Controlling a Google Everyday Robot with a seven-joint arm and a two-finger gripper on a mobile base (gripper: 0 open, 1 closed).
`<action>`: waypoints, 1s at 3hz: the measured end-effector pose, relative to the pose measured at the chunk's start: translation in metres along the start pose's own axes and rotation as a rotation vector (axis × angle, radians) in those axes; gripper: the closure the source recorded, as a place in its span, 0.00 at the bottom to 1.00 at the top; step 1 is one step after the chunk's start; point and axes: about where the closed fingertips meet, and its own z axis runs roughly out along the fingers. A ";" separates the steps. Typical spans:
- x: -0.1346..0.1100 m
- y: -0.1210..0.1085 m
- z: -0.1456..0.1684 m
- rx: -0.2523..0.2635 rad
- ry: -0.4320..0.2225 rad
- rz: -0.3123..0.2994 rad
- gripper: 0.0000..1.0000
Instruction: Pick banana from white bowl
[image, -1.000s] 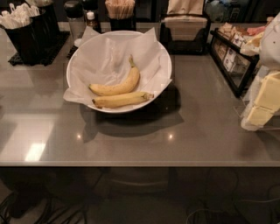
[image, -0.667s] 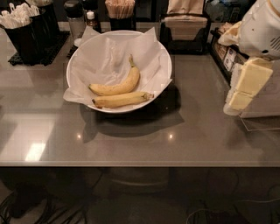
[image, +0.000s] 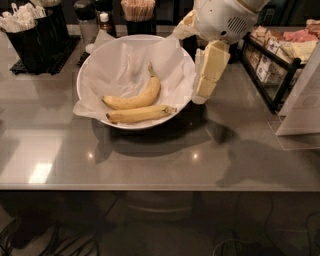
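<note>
The white bowl (image: 90, 75), lined with crinkled white paper, stands at the back middle of the grey table. Two bananas lie in it. The banana (image: 139, 114) is the straighter one at the front, with its dark blunt end to the right. An arched banana (image: 136, 99) with a long stem lies just behind it, touching it. My gripper (image: 200, 95), cream-coloured, hangs from the white arm (image: 222, 20) just outside the bowl's right rim, pointing down, above the table. It holds nothing.
A black caddy (image: 31, 36) with white cutlery stands at the back left. Shakers (image: 87, 21) and a holder of sticks (image: 138, 14) stand behind the bowl. A wire rack (image: 272, 62) of packets and a clear sign holder (image: 301, 107) are at the right.
The arm and gripper have swung left from the table's right edge to just beside the bowl's right rim. The bowl and the bananas have not moved.
</note>
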 end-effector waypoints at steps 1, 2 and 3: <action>-0.005 -0.006 0.001 0.011 -0.014 -0.004 0.00; -0.001 -0.007 0.016 0.014 -0.051 0.024 0.00; -0.002 -0.008 0.017 0.016 -0.053 0.025 0.00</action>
